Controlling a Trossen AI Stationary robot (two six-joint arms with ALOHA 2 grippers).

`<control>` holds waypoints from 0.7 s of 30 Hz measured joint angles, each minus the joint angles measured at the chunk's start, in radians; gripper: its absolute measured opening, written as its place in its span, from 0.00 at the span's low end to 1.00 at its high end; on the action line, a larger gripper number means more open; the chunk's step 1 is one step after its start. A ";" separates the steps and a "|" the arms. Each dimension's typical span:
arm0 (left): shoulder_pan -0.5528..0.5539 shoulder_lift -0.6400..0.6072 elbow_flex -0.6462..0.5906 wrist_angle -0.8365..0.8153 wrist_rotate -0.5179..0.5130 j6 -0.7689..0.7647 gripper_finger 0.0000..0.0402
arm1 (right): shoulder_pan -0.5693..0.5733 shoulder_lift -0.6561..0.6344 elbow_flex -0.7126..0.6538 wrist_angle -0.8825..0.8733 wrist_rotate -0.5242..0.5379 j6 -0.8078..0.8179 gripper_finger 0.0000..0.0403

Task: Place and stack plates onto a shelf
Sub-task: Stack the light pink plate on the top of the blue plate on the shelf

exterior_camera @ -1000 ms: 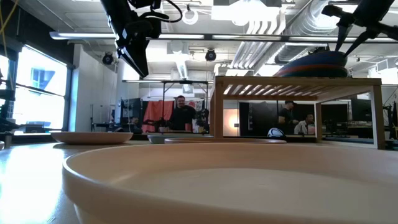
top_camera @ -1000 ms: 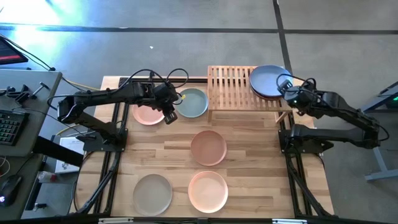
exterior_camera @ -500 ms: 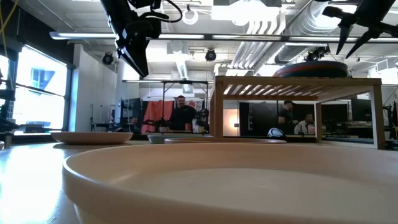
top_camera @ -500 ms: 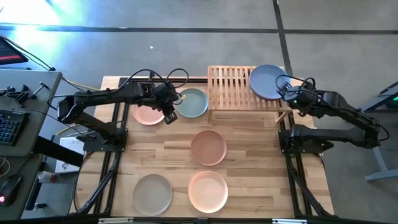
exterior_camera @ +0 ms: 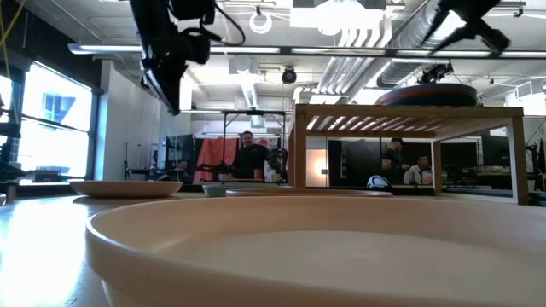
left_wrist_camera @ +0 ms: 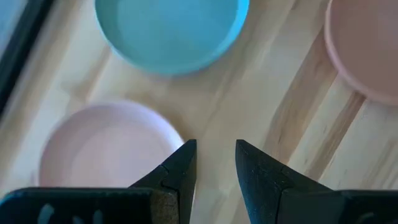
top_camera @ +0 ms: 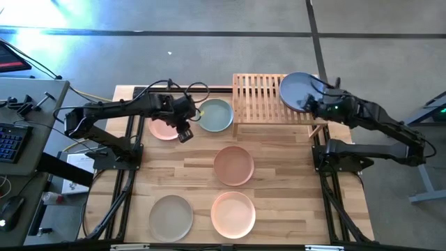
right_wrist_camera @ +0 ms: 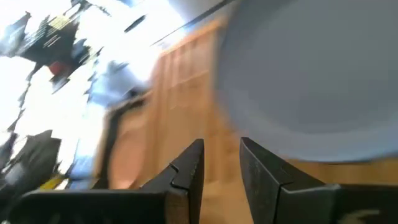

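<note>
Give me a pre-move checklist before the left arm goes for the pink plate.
1. Left gripper open and empty: ok.
2. Left gripper above the pink plate edge: ok.
3. Right gripper has let go of the blue plate: ok.
4. Blue plate flat on the stack on the shelf: ok.
5. Free half of the shelf: ok.
6. Right arm clear of the shelf: not ok, it hangs over the stack.

Around your butcher-block tabletop (top_camera: 279,195) you have a grey concrete floor (top_camera: 209,17), glare streaking across it beyond the table's far edge. Left of the table stands a grey desk (top_camera: 31,118) carrying a keyboard (top_camera: 10,143). Behind the table, white ceiling ducts (exterior_camera: 375,47) run overhead, a bright window (exterior_camera: 51,119) glows on the left, and people (exterior_camera: 249,153) stand farther back.
</note>
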 joint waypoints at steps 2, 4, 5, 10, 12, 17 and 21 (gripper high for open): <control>0.000 0.000 -0.026 -0.031 0.022 -0.021 0.25 | 0.000 0.011 0.000 0.083 -0.077 -0.086 0.21; -0.003 0.000 -0.057 -0.034 0.055 -0.043 0.25 | 0.005 0.028 0.000 0.160 -0.146 -0.156 0.21; -0.006 0.000 -0.077 -0.032 0.074 -0.058 0.25 | 0.012 0.039 0.000 0.197 -0.176 -0.184 0.21; -0.034 0.000 -0.149 -0.047 0.144 -0.165 0.25 | 0.058 0.094 0.000 0.346 -0.298 -0.340 0.21; -0.050 0.001 -0.167 -0.053 0.167 -0.217 0.25 | 0.078 0.119 0.000 0.389 -0.347 -0.396 0.21; -0.102 0.001 -0.173 -0.048 0.219 -0.289 0.25 | 0.129 0.179 0.000 0.482 -0.485 -0.443 0.21; -0.169 0.001 -0.173 -0.050 0.254 -0.298 0.25 | 0.172 0.227 0.000 0.498 -0.592 -0.463 0.21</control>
